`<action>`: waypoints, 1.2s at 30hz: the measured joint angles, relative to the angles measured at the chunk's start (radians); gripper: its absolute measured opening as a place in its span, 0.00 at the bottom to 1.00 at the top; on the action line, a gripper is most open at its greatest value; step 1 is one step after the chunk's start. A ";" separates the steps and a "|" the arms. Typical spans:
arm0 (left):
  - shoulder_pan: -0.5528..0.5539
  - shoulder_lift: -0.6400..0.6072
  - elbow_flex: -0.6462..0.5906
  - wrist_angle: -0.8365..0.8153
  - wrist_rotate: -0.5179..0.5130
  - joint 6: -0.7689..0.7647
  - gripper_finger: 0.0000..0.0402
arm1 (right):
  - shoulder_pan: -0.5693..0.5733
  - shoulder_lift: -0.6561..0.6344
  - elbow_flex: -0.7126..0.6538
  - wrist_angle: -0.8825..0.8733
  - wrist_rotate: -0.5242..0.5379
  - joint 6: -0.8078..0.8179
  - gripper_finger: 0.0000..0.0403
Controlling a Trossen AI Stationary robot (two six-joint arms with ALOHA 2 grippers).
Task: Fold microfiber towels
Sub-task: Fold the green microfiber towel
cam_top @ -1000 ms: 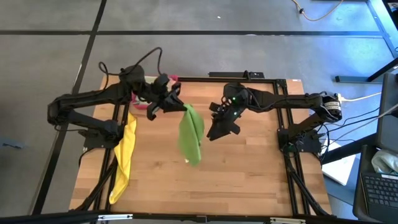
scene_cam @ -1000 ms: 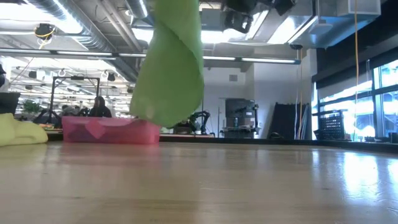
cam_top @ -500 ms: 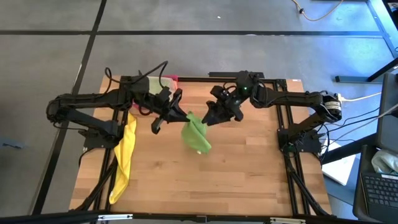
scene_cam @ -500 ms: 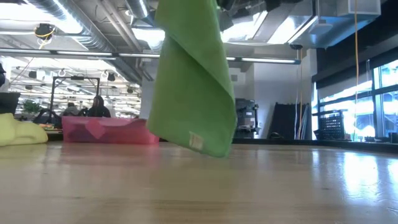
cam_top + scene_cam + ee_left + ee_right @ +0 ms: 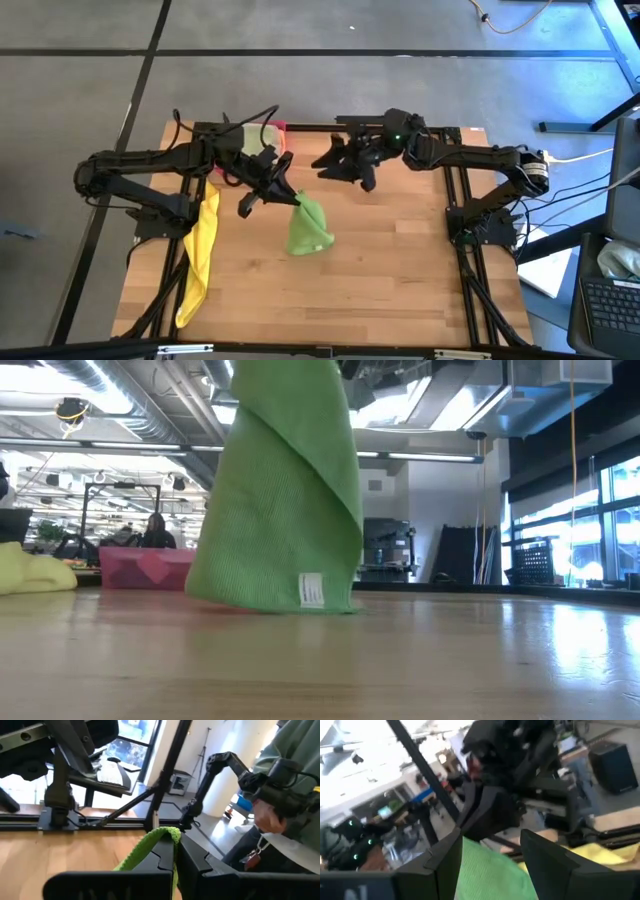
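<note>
Towel held up near the table's middle: my left gripper pinches the top corner of the bright green microfiber towel, fingers clenched on the cloth, as the left wrist view confirms, with green fabric bunched between them. The towel hangs down from the gripper toward five o'clock in the high view. In the low view the towel's bottom edge meets the wooden table, and a white label shows near one lower corner. My right gripper hovers apart from the cloth, at about one o'clock from the towel, its fingers spread and holding nothing. A yellow towel lies draped along the table's nine o'clock edge. A pink-red tray sits at the far side, around eleven o'clock.
</note>
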 joint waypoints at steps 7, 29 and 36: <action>0.000 0.004 0.000 -0.046 0.055 0.013 0.00 | 0.042 0.085 0.146 -0.211 -0.141 -0.089 0.51; 0.000 -0.004 -0.001 0.177 0.191 0.000 0.00 | 0.045 0.281 0.451 -0.379 -0.434 -0.222 0.51; 0.000 0.001 -0.001 0.168 0.152 -0.002 0.00 | 0.054 0.281 0.451 -0.325 -0.349 -0.221 0.51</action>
